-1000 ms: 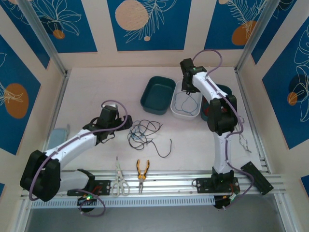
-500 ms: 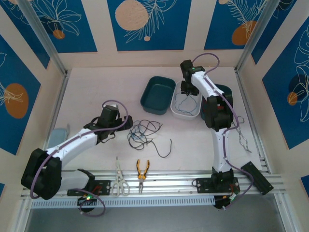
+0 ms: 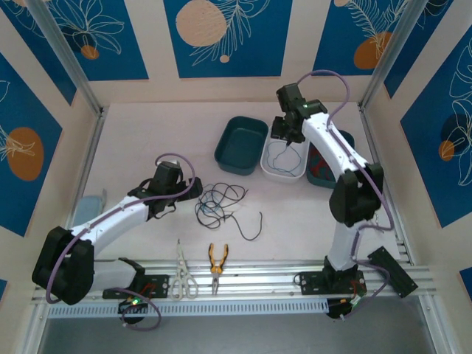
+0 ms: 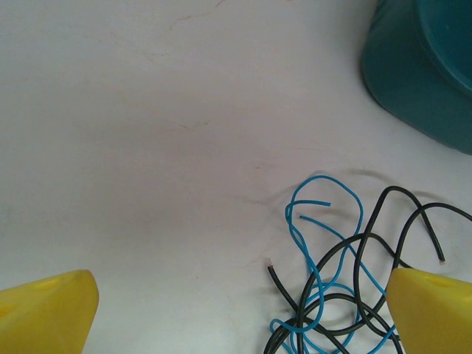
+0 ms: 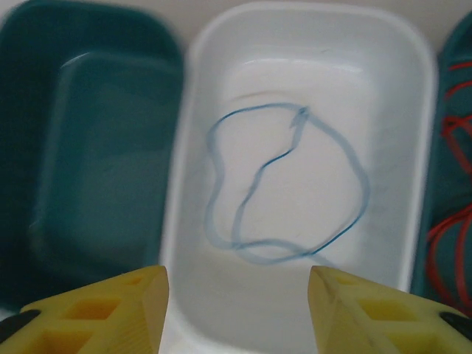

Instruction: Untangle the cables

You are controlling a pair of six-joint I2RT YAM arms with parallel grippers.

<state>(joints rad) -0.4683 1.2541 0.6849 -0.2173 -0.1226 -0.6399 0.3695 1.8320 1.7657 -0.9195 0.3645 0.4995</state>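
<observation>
2 tools are showing, both spread and both pinching nothing.

Left side: from above, you are seeing the left tool (image 3: pixel 196 189) sitting low over the desk (image 3: pixel 147 133), just left of the tangle (image 3: pixel 216 204) of black and blue cables. 1 black strand (image 3: pixel 259 227) is trailing out of the tangle toward the near right. In the left wrist view its yellow fingertips (image 4: pixel 44 313) are standing wide apart at the bottom corners. The tangle is lying beside the fingertip on the frame's right. You cannot tell whether the nearest black end is touching that fingertip.

Right side: the right tool (image 5: pixel 237 310) is hanging over the white bin (image 5: pixel 413 88), its fingers parted with a clear gap between them. 1 blue cable (image 5: pixel 365 193) is lying in a loose loop on the floor of that bin, apart from the fingers. A teal bin (image 5: pixel 96 162) is sitting just beside the white bin on the frame's left. On the other side, a second teal bin (image 5: pixel 457 40) is holding red cables (image 5: pixel 450 228).

Near edge: scissors (image 3: pixel 183 274) and pliers (image 3: pixel 217 264) are lying side by side on the desk, between the 2 arm bases and near the tangle.
</observation>
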